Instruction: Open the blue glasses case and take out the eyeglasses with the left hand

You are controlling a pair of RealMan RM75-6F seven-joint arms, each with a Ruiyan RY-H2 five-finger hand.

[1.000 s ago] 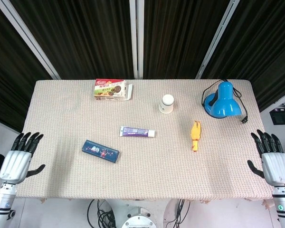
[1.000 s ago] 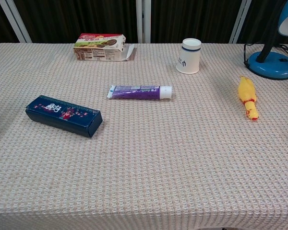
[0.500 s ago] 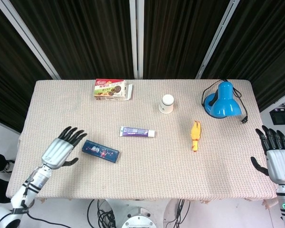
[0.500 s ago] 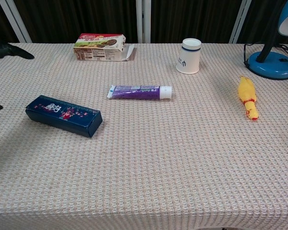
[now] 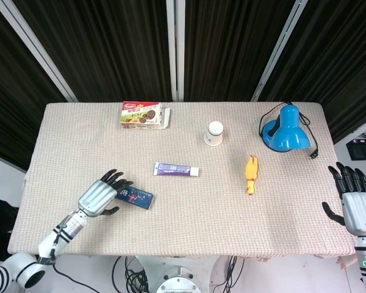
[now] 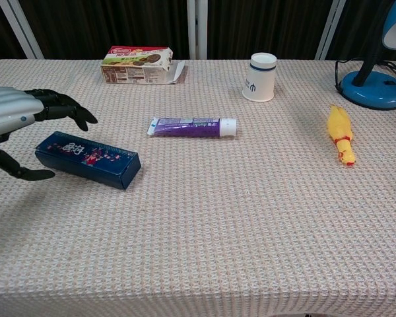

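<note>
Left hand [image 5: 101,196], fingers spread, hovers over the closed blue glasses case [image 6: 87,159] at lower left; it should settle squarely before gripping.

Your blue glasses case [image 6: 87,159] is a long, dark blue box with pink and white print on its lid. It's closed, lying flat on the table's left side, angled so its right end sits nearer you.

Table [image 5: 293,235] w/ beige waffle-weave cloth; black pleated curtains [image 5: 110,49] behind, white frame bars [image 5: 175,49].
</note>
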